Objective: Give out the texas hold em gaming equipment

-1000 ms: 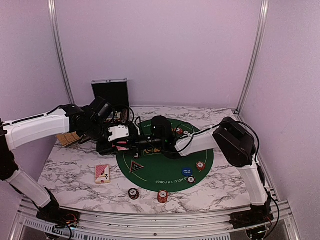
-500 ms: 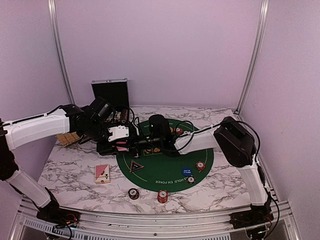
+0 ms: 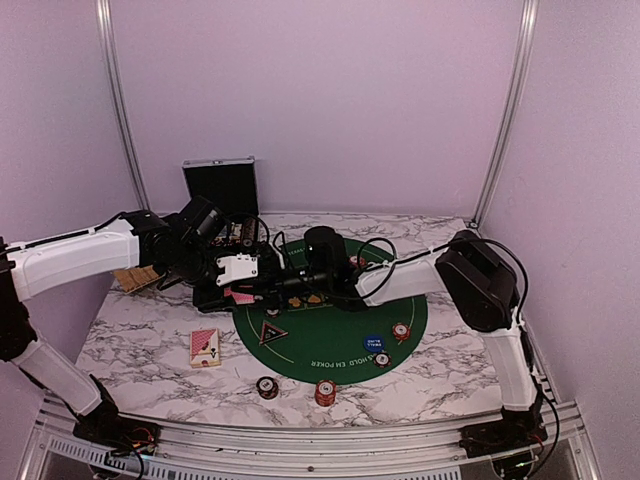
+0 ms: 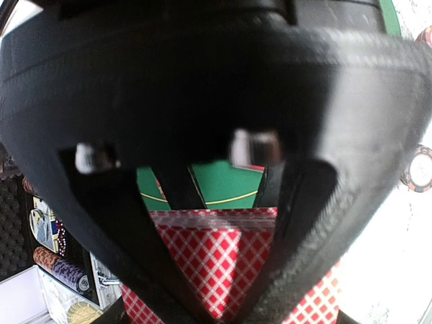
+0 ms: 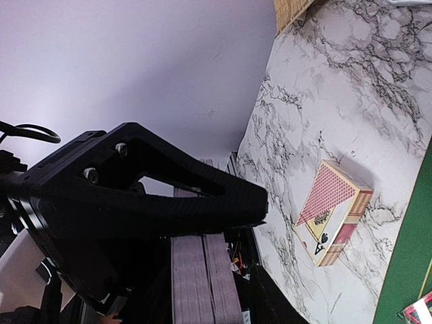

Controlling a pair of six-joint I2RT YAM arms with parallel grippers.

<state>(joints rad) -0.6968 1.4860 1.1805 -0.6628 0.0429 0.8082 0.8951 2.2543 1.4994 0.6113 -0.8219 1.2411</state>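
My left gripper point(image 3: 243, 285) is shut on a deck of red-backed playing cards point(image 3: 243, 296), held above the left edge of the green felt mat point(image 3: 330, 345). In the left wrist view the red-checked cards point(image 4: 216, 263) fill the gap where the fingers point(image 4: 226, 312) meet. My right gripper point(image 3: 283, 289) reaches in from the right and meets the same deck. In the right wrist view the deck's edge point(image 5: 202, 277) sits between its jaws point(image 5: 260, 253). A black triangular marker point(image 3: 272, 332), a blue button point(image 3: 374, 343) and chips point(image 3: 401, 331) lie on the mat.
A red card box point(image 3: 204, 346) lies on the marble, left of the mat, also in the right wrist view point(image 5: 334, 209). Two chip stacks point(image 3: 267, 387) point(image 3: 325, 392) stand near the front edge. The open silver case point(image 3: 222, 185) stands at the back left, holding more chips point(image 4: 61, 266).
The right gripper's jaws widened briefly and narrowed again at the deck. The right arm shifted slightly; the left arm stayed put with the cards.
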